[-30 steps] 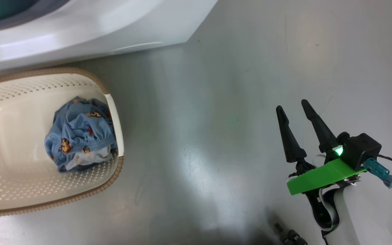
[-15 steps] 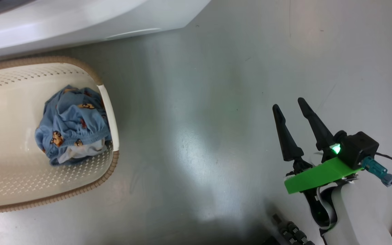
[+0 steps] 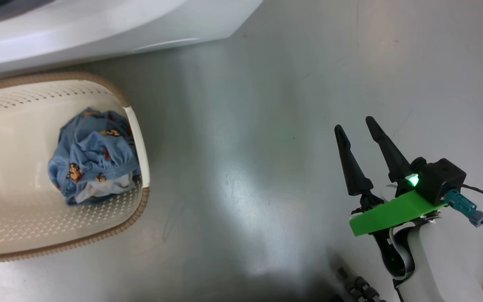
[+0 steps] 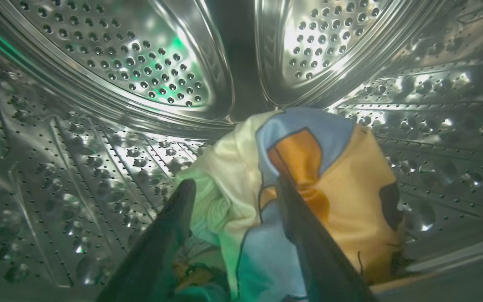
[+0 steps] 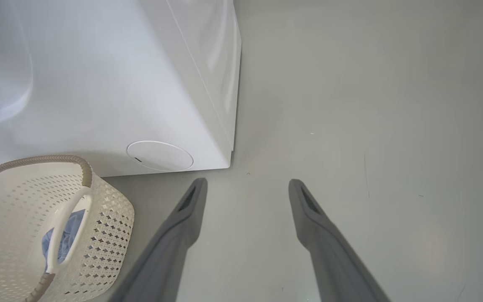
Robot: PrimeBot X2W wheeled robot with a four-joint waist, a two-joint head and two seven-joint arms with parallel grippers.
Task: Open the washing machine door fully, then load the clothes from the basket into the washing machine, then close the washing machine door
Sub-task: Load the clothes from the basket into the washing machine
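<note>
You saw light blue clothes [image 3: 94, 161] with orange-brown bear prints in your cream, brown-rimmed basket [image 3: 11, 126]. The garment [image 4: 317, 167] in the silvery drum [image 4: 141, 54] was cream, orange and pale blue.

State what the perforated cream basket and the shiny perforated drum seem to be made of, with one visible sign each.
The perforated cream basket looks like moulded plastic, fairly matte: regular holes, rigid walls. The shiny perforated drum looks like polished steel: bright mirror-like reflections.

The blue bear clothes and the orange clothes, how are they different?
The blue bear clothes sit bunched in the cream basket; the orange clothes lie in the steel drum. The bear clothes have little prints; the orange clothes have big plain patches. Both are crumpled and partly light blue.
</note>
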